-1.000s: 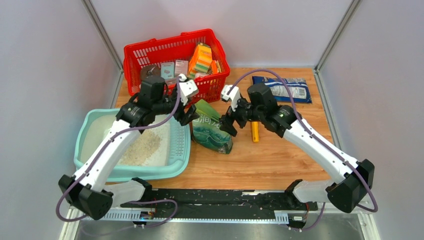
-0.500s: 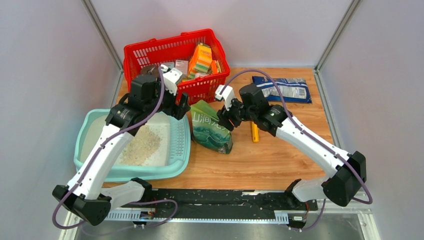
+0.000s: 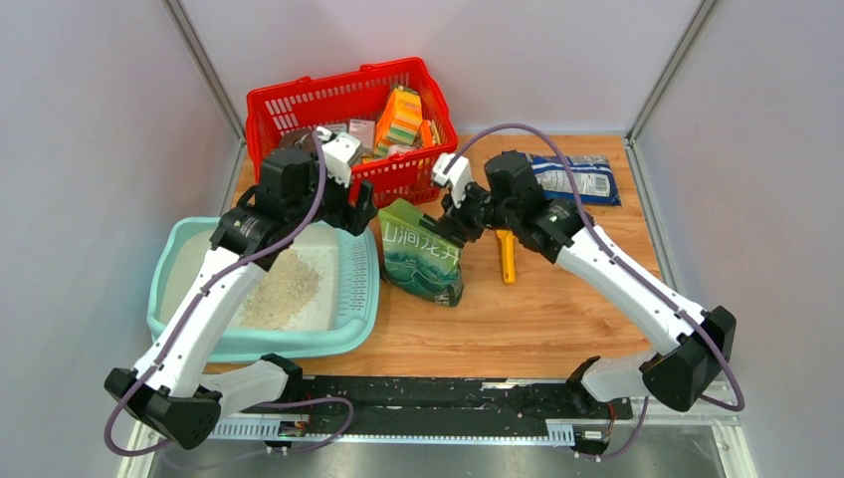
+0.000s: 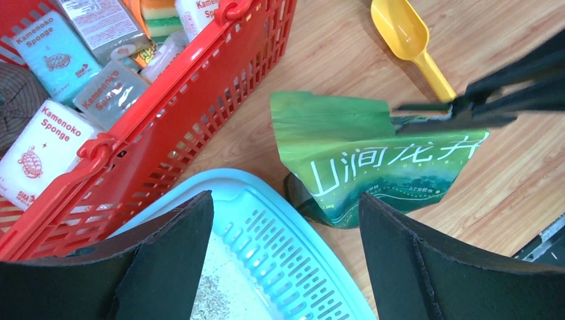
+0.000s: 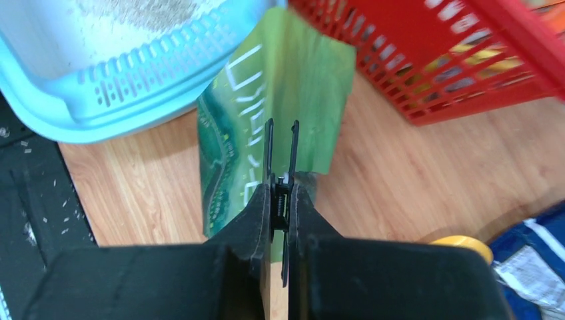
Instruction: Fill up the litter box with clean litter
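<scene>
The pale teal litter box (image 3: 199, 344) lies at the left, with a loose heap of clean litter (image 3: 284, 289) inside it. Its slotted ledge (image 4: 286, 247) shows under my left gripper (image 4: 285, 199), which hangs open over the box's far right corner with nothing between its fingers. Just right of the box stands a green printed bag (image 3: 423, 261). My right gripper (image 5: 280, 190) is shut on the bag's top edge. In the right wrist view the litter (image 5: 146, 10) and the box rim (image 5: 100, 113) lie beyond the bag (image 5: 293, 80).
A red mesh basket (image 3: 348, 100) full of sponges and packets stands behind the box and the bag. A yellow scoop (image 3: 508, 257) lies on the wood right of the bag. A blue packet (image 3: 572, 177) lies at the back right.
My right gripper has gone from open to shut on the bag's top edge. The left gripper drew back left toward the basket, then held still.
</scene>
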Tool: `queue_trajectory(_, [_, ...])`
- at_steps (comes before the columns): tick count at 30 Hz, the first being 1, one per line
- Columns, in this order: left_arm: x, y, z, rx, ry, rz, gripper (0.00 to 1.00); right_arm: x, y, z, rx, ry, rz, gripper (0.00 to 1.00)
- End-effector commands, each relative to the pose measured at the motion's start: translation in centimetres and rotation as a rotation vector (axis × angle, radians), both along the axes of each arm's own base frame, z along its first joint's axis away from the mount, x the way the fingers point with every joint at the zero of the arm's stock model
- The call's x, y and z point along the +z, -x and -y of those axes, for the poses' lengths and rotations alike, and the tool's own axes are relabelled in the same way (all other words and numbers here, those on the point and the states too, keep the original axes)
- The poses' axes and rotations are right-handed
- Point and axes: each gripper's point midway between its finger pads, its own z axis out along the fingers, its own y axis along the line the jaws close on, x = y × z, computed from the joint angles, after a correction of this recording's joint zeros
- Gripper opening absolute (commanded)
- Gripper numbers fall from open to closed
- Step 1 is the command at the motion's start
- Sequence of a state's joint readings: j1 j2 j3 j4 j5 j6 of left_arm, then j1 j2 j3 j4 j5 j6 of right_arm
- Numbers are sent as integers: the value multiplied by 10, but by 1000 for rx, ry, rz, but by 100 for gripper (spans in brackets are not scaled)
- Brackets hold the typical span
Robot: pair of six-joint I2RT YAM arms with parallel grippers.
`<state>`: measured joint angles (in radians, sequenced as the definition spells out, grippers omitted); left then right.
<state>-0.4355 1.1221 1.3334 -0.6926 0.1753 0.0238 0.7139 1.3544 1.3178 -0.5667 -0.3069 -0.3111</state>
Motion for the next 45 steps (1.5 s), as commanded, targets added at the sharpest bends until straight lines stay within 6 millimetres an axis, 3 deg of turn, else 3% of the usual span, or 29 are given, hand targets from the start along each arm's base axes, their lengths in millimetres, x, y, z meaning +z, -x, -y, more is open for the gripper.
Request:
queue_trajectory(1, [6, 1, 5, -17, 43, 15, 88, 83, -19, 22, -85, -137, 110, 0])
queue_trajectory(3, [3, 2, 8, -36, 48, 5, 88, 81, -23, 41, -128, -123, 87, 0])
queue_trajectory(4, [1, 3, 10, -45, 49, 0, 88, 82, -32, 62, -185, -119, 90, 0])
queue_trajectory(5, [1, 4, 12, -59, 57, -6, 88, 69, -33, 76, -220, -95, 53, 0])
queue_trajectory(6, [-1, 4, 14, -67, 56, -10, 88, 61, -45, 106, -308, -88, 26, 0])
queue_trajectory(7, [-1, 4, 15, -81, 52, -9, 88, 57, -43, 119, -327, -93, 3, 0])
queue_trajectory(8, [-1, 5, 18, -98, 54, -7, 88, 32, -40, 136, -364, -61, -72, 0])
queue_trajectory(9, [-1, 4, 18, -102, 54, -7, 88, 22, -46, 168, -442, -48, -97, 0])
queue_trajectory(10, [-2, 4, 20, -109, 53, -12, 88, 13, -43, 178, -442, -56, -136, 0])
queue_trajectory(12, [-2, 5, 24, -137, 62, -16, 88, -24, -29, 210, -492, -20, -275, 0])
queue_trajectory(15, [-3, 12, 35, -222, 72, -24, 88, -69, 8, 231, -421, 23, -482, 0])
queue_trajectory(18, [-7, 13, 40, -242, 89, -49, 88, -101, 45, 231, -291, 21, -649, 0])
queue_trajectory(21, [-7, 13, 40, -241, 93, -51, 88, -122, 63, 232, -239, -17, -739, 0])
queue_trajectory(25, [-9, 14, 38, -239, 79, -47, 88, -150, 58, 243, -297, -25, -779, 1])
queue_trajectory(30, [-26, 14, 34, -260, 19, -57, 88, -185, 29, 266, -440, 44, -732, 4])
queue_trajectory(31, [-30, 19, 36, -293, 15, -72, 99, -194, 23, 269, -447, 53, -733, 5])
queue_trajectory(34, [-38, 21, 39, -352, -14, -67, 100, -217, 16, 282, -494, 111, -771, 11])
queue_trajectory(40, [-41, 25, 40, -450, -89, -59, 100, -212, -6, 304, -535, 187, -728, 37])
queue_trajectory(44, [-36, 15, 34, -405, -115, -19, 100, -168, -39, 304, -608, 84, -627, 52])
queue_trajectory(45, [-33, 11, 34, -363, -94, -27, 100, -141, -47, 295, -592, 10, -558, 59])
